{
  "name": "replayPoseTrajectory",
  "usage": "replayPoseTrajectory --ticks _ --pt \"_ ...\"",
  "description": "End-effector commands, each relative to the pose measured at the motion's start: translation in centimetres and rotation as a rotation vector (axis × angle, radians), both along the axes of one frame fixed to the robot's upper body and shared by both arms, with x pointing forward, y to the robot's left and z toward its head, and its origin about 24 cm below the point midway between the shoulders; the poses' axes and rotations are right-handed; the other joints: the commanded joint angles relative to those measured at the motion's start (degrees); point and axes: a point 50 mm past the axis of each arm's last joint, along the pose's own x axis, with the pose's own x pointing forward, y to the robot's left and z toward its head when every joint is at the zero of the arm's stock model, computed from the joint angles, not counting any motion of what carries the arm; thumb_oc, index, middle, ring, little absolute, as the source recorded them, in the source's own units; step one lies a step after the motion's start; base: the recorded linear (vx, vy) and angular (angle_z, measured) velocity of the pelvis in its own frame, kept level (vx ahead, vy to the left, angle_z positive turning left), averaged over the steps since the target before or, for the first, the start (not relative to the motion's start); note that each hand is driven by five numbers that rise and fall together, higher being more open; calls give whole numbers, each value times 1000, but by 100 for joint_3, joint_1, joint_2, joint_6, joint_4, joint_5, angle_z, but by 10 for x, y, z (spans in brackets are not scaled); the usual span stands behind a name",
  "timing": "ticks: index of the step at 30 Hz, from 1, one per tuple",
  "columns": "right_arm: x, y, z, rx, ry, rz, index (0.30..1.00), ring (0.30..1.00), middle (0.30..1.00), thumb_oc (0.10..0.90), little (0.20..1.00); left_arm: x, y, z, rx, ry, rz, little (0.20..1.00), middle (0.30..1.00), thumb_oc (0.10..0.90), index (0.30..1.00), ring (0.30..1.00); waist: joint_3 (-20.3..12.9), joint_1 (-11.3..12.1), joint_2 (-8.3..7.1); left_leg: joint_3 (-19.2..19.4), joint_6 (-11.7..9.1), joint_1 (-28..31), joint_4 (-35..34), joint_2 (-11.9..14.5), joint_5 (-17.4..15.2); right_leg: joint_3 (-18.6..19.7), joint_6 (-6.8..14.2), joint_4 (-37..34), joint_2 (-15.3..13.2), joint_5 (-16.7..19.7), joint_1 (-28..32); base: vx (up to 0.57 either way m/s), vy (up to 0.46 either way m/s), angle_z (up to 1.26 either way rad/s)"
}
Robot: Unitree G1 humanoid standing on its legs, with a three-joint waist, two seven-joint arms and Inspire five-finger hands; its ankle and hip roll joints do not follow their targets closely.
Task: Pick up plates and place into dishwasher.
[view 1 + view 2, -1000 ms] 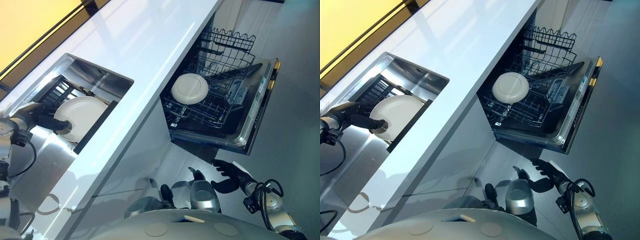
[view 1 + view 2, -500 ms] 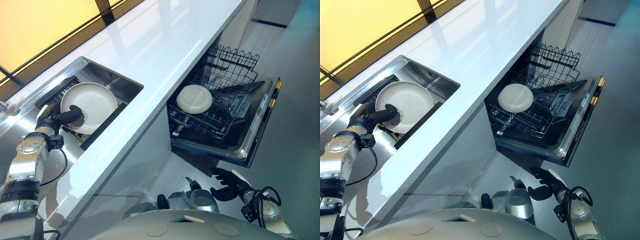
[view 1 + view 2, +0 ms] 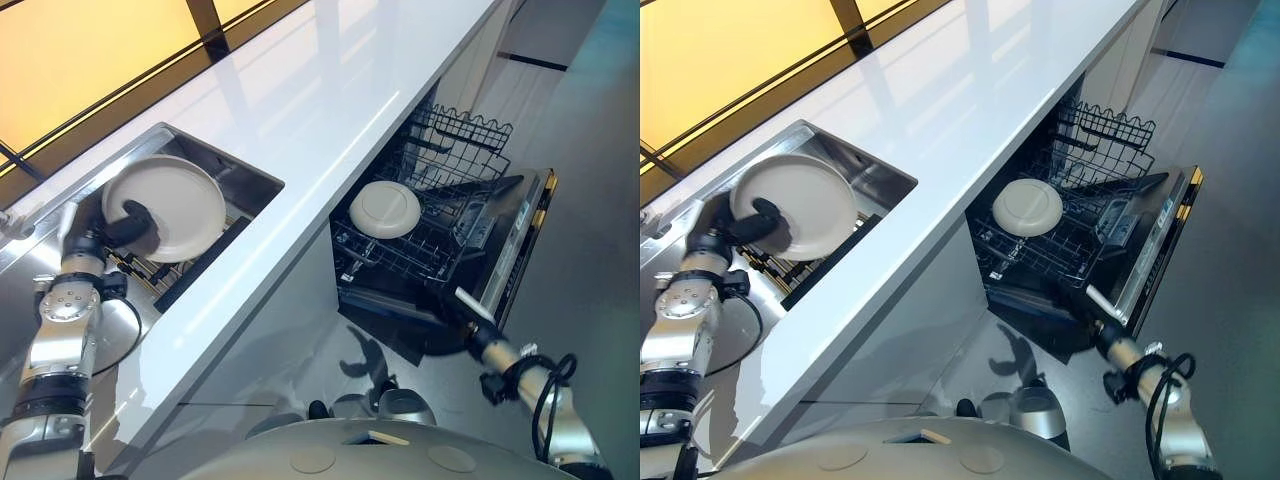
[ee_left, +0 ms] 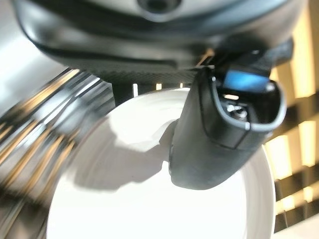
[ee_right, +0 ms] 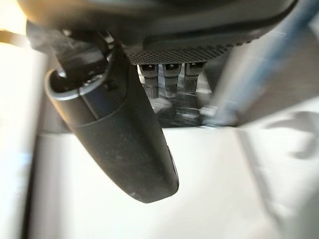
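Observation:
A white plate (image 3: 178,205) is tilted up above the sink, and my left hand (image 3: 125,222) is shut on its near rim, thumb (image 4: 219,139) pressed on the plate's face (image 4: 149,194). A second white plate (image 3: 385,208) stands in the lower rack (image 3: 420,245) of the open dishwasher. My right hand (image 3: 450,322) hovers low by the front corner of the dropped dishwasher door (image 3: 510,245), open and holding nothing, its fingers (image 5: 169,74) straight beside the thumb (image 5: 124,144).
The steel sink (image 3: 215,150) holds a dark drying rack (image 3: 190,278) under the lifted plate. A long white counter (image 3: 300,90) runs between the sink and the dishwasher. An upper wire basket (image 3: 465,125) sits behind the lower rack. Grey floor lies to the right.
My left hand has lifted the plate up and out of the sink's rack. My right hand has risen from near the floor to the dishwasher door's edge. The camera has shifted.

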Motion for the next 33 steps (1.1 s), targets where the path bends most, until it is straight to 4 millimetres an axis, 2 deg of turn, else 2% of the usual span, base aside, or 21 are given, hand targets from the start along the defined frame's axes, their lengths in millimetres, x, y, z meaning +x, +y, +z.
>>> replayPoseTrajectory --ticks 1,3,5,7,10,15,19,25,33 --pt "43 -5 99 230 -433 54 900 900 900 800 900 7 -3 133 364 -518 -72 200 300 100 300 300 -321 33 134 -308 -103 -84 45 -212 -374 -150 -25 455 372 -600 -43 -31 -10 16" --pt "51 -2 125 319 -563 47 900 900 900 800 900 4 -14 138 428 -565 -120 200 300 100 300 300 -349 86 156 -306 -129 -101 52 -191 -341 -180 -70 440 399 -588 -17 -55 -13 8" --pt "54 -2 151 319 -713 22 900 900 900 800 900 3 -29 143 442 -612 -171 200 300 100 300 300 -384 142 157 -324 -136 -79 44 -173 -354 -198 -111 428 431 -639 42 -37 -22 11" --pt "51 -2 173 253 -869 -18 900 900 900 800 900 1 -44 144 430 -669 -217 200 300 100 300 300 -418 187 133 -337 -142 -66 39 -157 -363 -195 -139 434 460 -677 84 -24 -25 18" --pt "42 -1 195 89 -1061 -61 900 900 900 800 900 -4 -65 137 407 -736 -267 200 300 100 300 300 -483 235 70 -354 -125 -51 25 -143 -384 -158 -183 420 516 -716 133 -24 -35 6" --pt "43 19 202 207 -1007 171 900 900 900 800 900 -7 -94 125 423 -792 -341 200 300 100 300 300 -576 306 -51 -385 -115 -79 19 -117 -391 -113 -232 418 586 -745 136 -36 -47 0" --pt "58 56 205 349 -952 344 900 900 900 800 900 2 -124 120 445 -863 -416 200 300 100 300 300 -646 399 -149 -422 -110 -132 12 -106 -394 -124 -259 372 627 -749 130 -56 -48 -13" --pt "68 92 205 420 -947 423 900 900 900 800 900 13 -162 111 427 -901 -511 200 300 100 300 300 -697 462 -237 -405 -94 -180 5 -92 -417 -124 -222 275 657 -682 128 -34 -41 2" --pt "77 122 200 484 -914 410 900 900 900 800 900 23 -198 99 343 -899 -618 200 300 100 300 300 -663 479 -289 -321 -64 -191 5 -62 -445 -122 -173 189 676 -607 129 -5 -12 2"
